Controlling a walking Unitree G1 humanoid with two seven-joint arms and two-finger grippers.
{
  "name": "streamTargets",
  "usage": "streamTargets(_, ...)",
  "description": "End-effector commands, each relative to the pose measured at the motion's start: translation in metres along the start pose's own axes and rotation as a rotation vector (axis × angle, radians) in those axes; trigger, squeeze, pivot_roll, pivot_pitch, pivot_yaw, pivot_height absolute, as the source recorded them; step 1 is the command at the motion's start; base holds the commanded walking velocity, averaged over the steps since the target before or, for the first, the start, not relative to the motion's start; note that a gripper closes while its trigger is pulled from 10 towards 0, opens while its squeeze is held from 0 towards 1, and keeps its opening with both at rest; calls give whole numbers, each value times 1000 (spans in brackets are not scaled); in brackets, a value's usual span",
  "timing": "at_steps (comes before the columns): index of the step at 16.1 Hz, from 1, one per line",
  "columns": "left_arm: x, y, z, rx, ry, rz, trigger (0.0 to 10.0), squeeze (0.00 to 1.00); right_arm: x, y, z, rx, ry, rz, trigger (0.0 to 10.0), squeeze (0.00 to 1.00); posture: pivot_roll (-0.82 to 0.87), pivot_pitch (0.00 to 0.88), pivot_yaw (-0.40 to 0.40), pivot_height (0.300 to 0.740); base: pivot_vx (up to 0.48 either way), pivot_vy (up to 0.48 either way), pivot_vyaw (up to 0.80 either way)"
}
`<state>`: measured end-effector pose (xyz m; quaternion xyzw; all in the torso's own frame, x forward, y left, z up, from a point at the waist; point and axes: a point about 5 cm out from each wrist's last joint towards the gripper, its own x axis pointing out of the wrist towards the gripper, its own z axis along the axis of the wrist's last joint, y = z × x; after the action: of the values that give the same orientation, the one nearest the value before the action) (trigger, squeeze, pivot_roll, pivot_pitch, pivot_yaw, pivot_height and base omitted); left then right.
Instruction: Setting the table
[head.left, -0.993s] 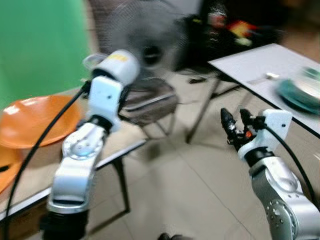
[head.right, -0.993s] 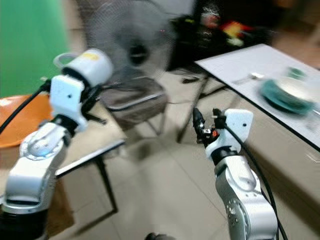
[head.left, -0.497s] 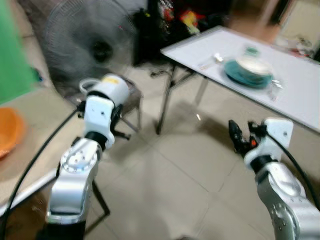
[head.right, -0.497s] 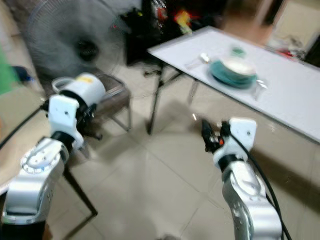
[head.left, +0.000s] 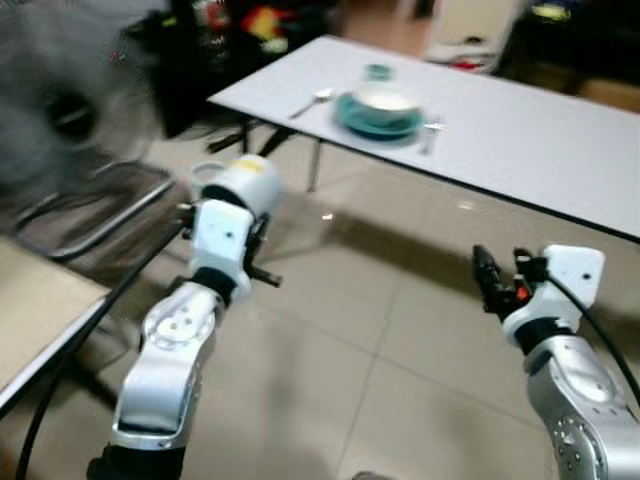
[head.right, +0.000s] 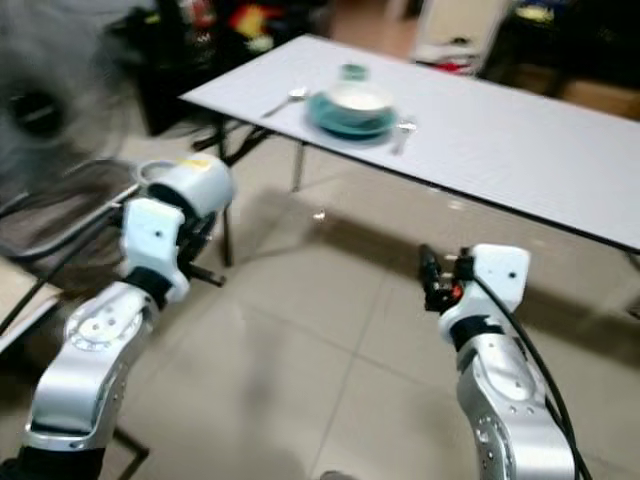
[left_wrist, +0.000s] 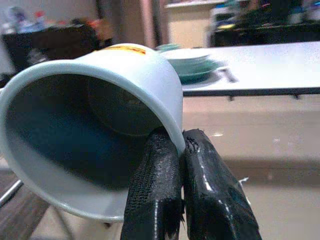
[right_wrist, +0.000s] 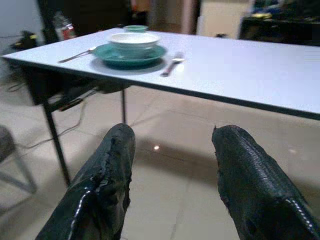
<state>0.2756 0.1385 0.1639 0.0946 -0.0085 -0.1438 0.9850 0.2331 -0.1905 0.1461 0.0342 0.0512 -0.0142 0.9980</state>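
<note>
My left gripper (left_wrist: 177, 150) is shut on the rim of a pale blue mug (head.left: 238, 182), held tilted with its mouth toward the wrist camera; the mug (left_wrist: 95, 125) is empty. My right gripper (head.left: 503, 272) is open and holds nothing, raised over the floor. Ahead stands a white table (head.left: 520, 130). On it a teal plate (head.left: 380, 115) carries a white bowl (head.left: 385, 97), with a spoon (head.left: 310, 101) to its left, a fork (head.left: 429, 134) to its right and a small green cup (head.left: 377, 71) behind. The same plate (right_wrist: 131, 53) and fork (right_wrist: 172, 64) lie beyond my right fingers (right_wrist: 105, 180).
A mesh chair (head.left: 85, 215) and a floor fan (head.left: 60, 110) stand at the left. A wooden tabletop corner (head.left: 35, 310) sits at the near left. Tiled floor (head.left: 380, 340) lies between me and the white table. Dark clutter lines the back wall.
The camera has swung right: the green wall and orange bowl have left the view, and the white table with its place setting is now ahead. Both grippers keep their poses.
</note>
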Motion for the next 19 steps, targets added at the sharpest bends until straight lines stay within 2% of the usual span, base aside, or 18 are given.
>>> streamTargets(1, -1, 4, 6, 7, -33, 12, 10000, 0, 2, 2, 4, 3, -22, 4, 10000, 0, 45, 0, -58, 740, 0, 0, -788)
streamTargets(7, 2, 0, 12, -34, -68, -11, 10000, 0, 1, 3, 3, 15, -18, 6, 10000, 0, 39, 0, -54, 740, 0, 0, -788)
streamTargets(11, 2, -1, 12, -41, -70, -17, 10000, 0, 1, 3, 4, 14, -19, 4, 10000, 0, 38, 0, -55, 740, 298, 0, -788)
streamTargets(17, 4, -2, 10, -38, -64, -9, 10000, 0, 3, 5, 3, -11, -12, 15, 10000, 0, 40, 0, -56, 740, 323, 0, 0)
streamTargets(19, 5, -2, 10, -35, -64, -9, 10000, 0, 4, 5, 3, -7, -13, 17, 10000, 0, 39, 0, -55, 740, 337, 0, -800)
